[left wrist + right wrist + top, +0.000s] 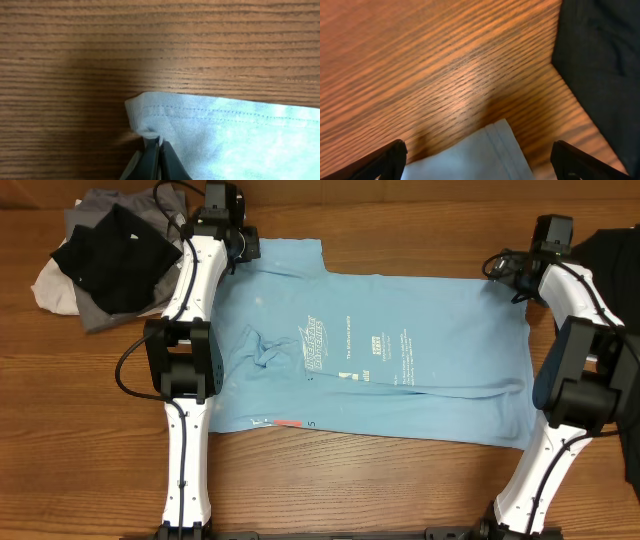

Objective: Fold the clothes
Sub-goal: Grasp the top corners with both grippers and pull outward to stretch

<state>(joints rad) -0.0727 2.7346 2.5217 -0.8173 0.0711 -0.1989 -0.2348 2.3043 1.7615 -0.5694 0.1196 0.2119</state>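
- Pinching a stitched corner of the sky-blue T-shirt (400, 370), the left gripper (152, 146) has its fingers pressed together at the shirt's 10 o'clock end.
- The shirt lies flat mid-table, its long axis running from 9 to 3 o'clock.
- The right gripper (479, 161) is spread wide and holds nothing. The shirt's 2 o'clock corner shows between its fingers, so this arm is the nearer one.

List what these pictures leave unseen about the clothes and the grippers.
Left gripper: overhead, its own wrist hides the fingertips; left wrist, the bottom edge cuts the shut fingers, so a pinch on the blue shirt is unsure.
Right gripper: right wrist, bottom edge leaves only fingertips.
Lettering: overhead, too small to read.
Pile: overhead, overlap hides the garment count.
Black garment: overhead, cut by the right edge.
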